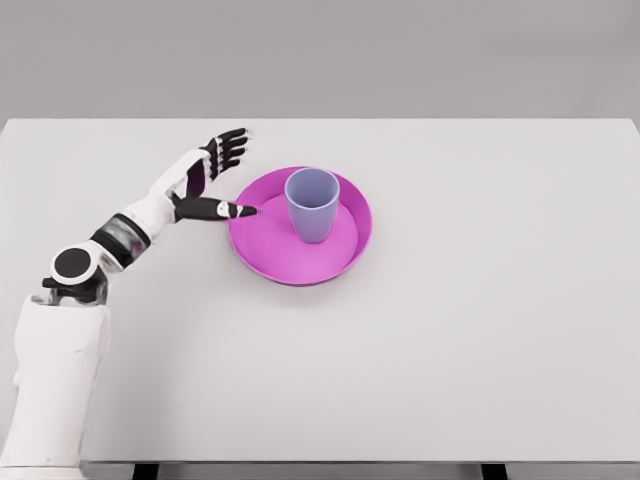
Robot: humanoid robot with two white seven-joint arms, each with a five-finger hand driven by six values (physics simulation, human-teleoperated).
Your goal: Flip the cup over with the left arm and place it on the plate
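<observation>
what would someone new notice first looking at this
The bright magenta plate stands out at the middle of the white table, with a lavender cup standing upright on it, mouth up. Just left of the plate, the left hand hangs open with fingers spread, its thumb pointing at the plate's rim, holding nothing. The right arm is not in view.

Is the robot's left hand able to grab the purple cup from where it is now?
Probably yes. The left hand is open just left of the pink plate, thumb tip at its rim. The cup stands upright on the plate, with nothing between it and the hand.
</observation>
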